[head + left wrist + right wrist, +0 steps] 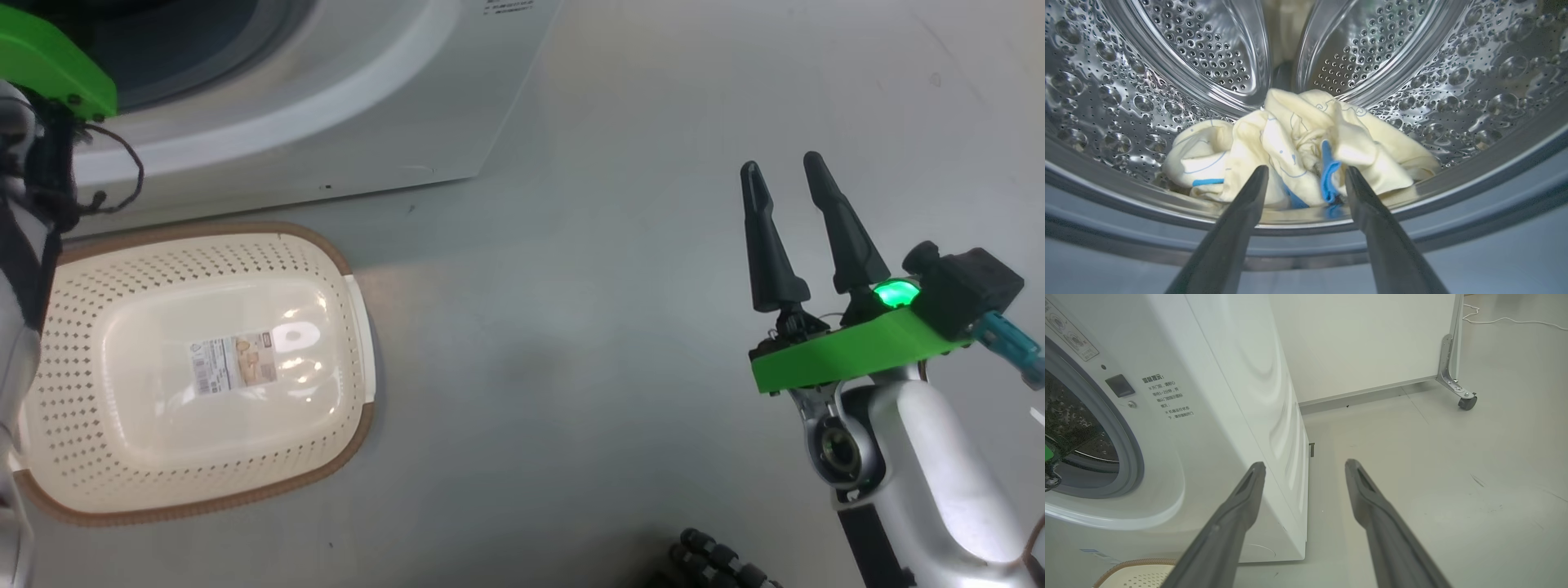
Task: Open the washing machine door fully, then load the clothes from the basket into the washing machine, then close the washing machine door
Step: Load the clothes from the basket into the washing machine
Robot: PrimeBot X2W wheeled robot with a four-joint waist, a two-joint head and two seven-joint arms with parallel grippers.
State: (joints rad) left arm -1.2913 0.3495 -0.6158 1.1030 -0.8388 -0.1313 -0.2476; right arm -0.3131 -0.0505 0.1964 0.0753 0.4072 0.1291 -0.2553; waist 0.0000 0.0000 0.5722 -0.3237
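The clothes (pixel 1298 151) lay in a crumpled heap on the floor of the drum (pixel 1474 81), straight ahead of the left gripper (pixel 1306 169) and just past its tips. The heap spread sideways, across the line of the fingers. Those fingers stood wide apart, gripping nothing, with the cloth loose between and beyond them. The left arm reached in through the washing machine (pixel 1229 396) opening, its green wrist bracket (pixel 49 61) at the mouth.

The basket (pixel 73 351) sat on the floor (pixel 571 327) just in front of the machine with nothing in it but its paper label, so I judged the loading finished and only the closing left.

That move turned on the left arm sitting in the doorway, because it would have to back straight out before anything could swing shut. A catch slot (pixel 1119 385) on the opening's right side suggested the door hung from the left, nearer the left arm.

The right gripper (pixel 781 163) hovered over bare floor well off to the right, fingers apart and empty, pointing forward.
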